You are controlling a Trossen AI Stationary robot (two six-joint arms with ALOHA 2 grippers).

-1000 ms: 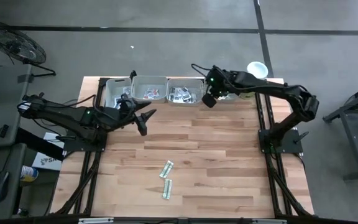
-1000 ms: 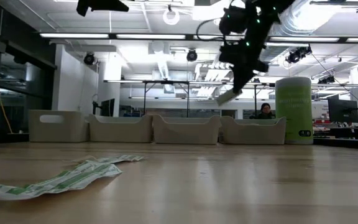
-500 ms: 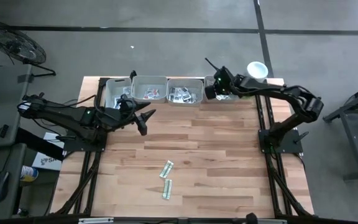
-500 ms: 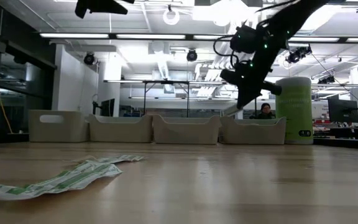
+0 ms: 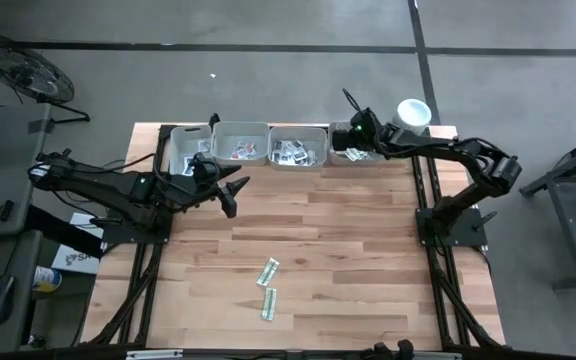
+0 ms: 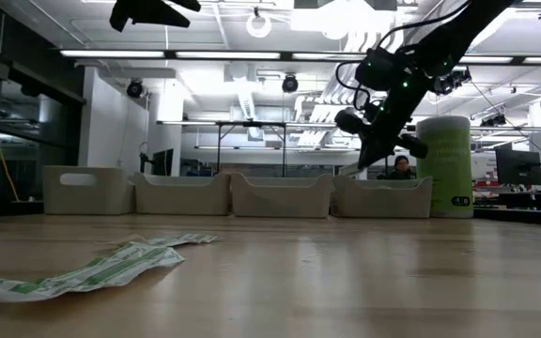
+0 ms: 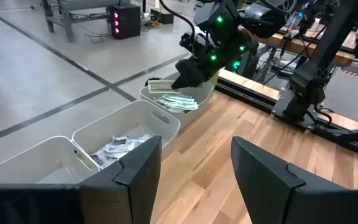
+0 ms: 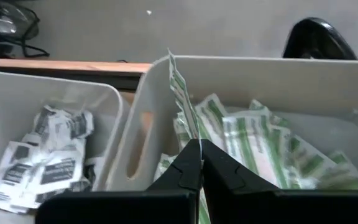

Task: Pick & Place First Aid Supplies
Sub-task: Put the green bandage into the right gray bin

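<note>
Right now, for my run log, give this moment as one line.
right end effector: shut on green-white strip, over end tray | left end effector: open, waiting | two strips on table

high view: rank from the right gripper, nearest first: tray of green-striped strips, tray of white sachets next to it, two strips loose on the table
1. Tray of green-striped strips: directly under the right gripper, back edge.
2. Tray of white sachets: next one toward the left arm.
3. Loose strips: front middle of table.

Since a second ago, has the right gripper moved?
Yes. The right gripper, shut on a green strip, shifted lower over the rightmost tray.
</note>
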